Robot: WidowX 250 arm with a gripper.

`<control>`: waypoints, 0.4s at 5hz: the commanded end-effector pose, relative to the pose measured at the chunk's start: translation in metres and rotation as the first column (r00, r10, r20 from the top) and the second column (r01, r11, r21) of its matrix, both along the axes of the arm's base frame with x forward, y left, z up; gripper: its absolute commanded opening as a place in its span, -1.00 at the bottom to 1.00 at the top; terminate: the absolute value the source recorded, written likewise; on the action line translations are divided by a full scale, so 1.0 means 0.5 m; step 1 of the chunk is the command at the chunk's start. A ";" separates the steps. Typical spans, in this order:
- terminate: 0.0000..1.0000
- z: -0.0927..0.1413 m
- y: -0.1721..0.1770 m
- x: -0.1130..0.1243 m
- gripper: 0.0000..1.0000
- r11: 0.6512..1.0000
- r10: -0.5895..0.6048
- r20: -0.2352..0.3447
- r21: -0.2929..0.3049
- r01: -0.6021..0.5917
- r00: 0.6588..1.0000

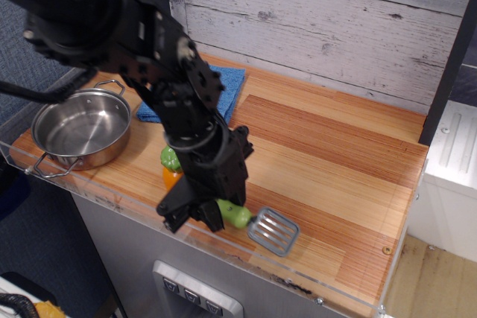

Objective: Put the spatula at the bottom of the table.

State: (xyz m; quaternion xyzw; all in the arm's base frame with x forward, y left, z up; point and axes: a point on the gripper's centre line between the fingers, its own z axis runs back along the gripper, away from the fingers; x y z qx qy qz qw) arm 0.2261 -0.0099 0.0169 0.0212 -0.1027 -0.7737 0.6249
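Observation:
The spatula (261,225) has a lime-green handle and a grey slotted square head. It lies low over the near edge of the wooden table (335,161), head pointing right. My gripper (200,217) is shut on the spatula's handle at its left end. I cannot tell whether the head touches the wood. The black arm comes down from the upper left and hides part of the handle.
An orange toy fruit with a green top (171,167) stands just behind the arm, mostly hidden. A steel pot (80,126) sits at the left end. A blue cloth (216,87) lies at the back. The clear acrylic rim (246,247) runs along the near edge.

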 end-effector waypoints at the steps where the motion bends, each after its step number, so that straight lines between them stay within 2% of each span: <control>1: -1.00 -0.011 0.014 0.011 -1.00 1.000 0.026 0.001 0.015 -0.026 1.000; 2: -1.00 -0.011 0.022 0.017 1.00 0.999 0.030 -0.033 0.025 -0.030 0.999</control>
